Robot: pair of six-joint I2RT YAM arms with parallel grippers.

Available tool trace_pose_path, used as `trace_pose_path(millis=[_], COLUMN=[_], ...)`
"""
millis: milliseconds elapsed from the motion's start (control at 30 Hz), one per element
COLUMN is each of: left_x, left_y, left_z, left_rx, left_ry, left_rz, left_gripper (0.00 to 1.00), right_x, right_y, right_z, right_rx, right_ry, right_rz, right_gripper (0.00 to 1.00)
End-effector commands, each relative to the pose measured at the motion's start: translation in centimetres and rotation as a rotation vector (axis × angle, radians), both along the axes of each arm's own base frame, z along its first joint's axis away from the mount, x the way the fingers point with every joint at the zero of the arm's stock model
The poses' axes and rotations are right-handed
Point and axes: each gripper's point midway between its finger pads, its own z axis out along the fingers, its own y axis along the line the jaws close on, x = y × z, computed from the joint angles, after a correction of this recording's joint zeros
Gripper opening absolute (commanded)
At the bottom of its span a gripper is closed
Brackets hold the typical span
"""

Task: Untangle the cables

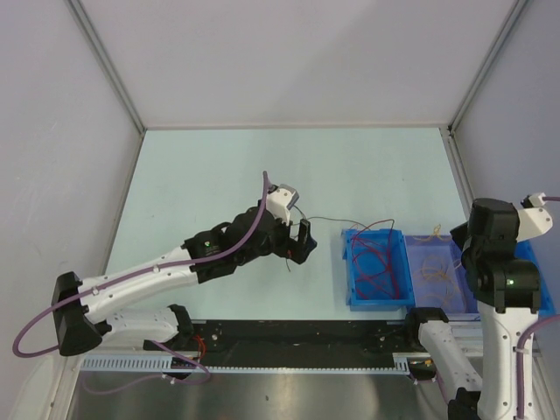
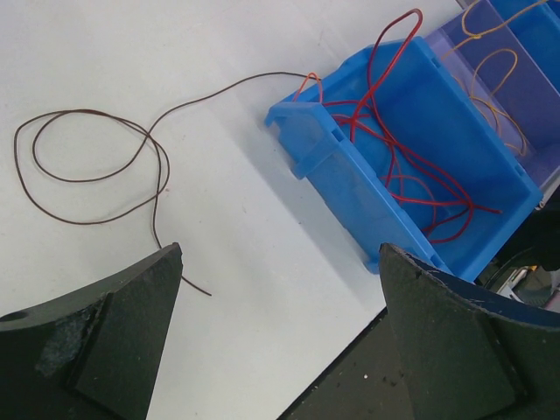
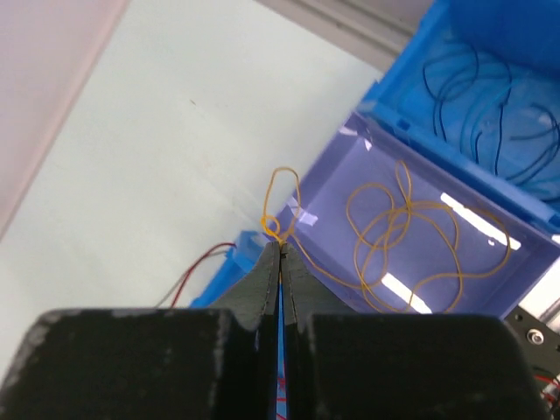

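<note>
Left end effector (image 2: 282,254) gapes over thin, looped brown cable (image 2: 158,210).

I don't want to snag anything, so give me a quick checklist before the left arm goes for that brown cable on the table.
1. Left pincer open: ok.
2. Brown cable loose on the table: ok at the loops.
3. Its far end free of the blue bin and red cables: no.
4. Right pincer shut on yellow cable by the purple bin: ok.
</note>
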Motion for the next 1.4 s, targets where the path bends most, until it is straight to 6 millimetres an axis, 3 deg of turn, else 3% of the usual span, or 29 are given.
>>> trace_pose_path(millis=[0, 333, 367, 400, 500, 567, 800, 1067, 1367], left_x=[-0.1, -0.7, -0.7, -0.8, -0.8, -0.8, -0.7, 0.3, 2.4], left_y=[-0.4, 0.5, 0.6, 0.7, 0.9, 1.0, 0.9, 0.9, 0.5], left_z=[2.1, 2.4, 2.4, 2.5, 2.3, 2.2, 1.4, -0.6, -4.4], left_rx=[-0.078, -0.093, -0.093, -0.098, -0.096, -0.093, -0.080, -0.028, 0.041], left_ry=[-0.029, -0.026, -0.026, -0.027, -0.028, -0.027, -0.016, 0.015, 0.093], left_rz=[-0.022, -0.022, -0.020, -0.018, -0.015, -0.012, -0.005, 0.056, 0.129], left_gripper=[0.98, 0.98, 0.99, 0.98, 0.99, 0.98, 0.98, 0.98, 0.98], right_x=[-1.1, -4.0, -4.0, -4.1, -4.0, -3.7, -2.4, 1.0, 3.5], right_y=[-1.0, -1.3, -1.2, -1.1, -1.0, -0.9, 0.1, 3.3, 5.8], right_z=[2.1, -0.8, -0.8, -0.7, -0.2, 0.0, 0.0, 0.3, -1.3], right_rx=[-0.050, -0.002, 0.004, 0.010, 0.014, 0.016, 0.023, 0.063, 0.054], right_ry=[-0.009, 0.070, 0.066, 0.050, 0.011, 0.003, 0.017, -0.008, 0.024], right_rz=[-0.036, -0.122, -0.122, -0.122, -0.113, -0.100, -0.016, 0.204, 0.343], right_gripper=[0.00, 0.02, 0.12, 0.41, 0.76, 0.82, 0.79, 0.76, 0.76])
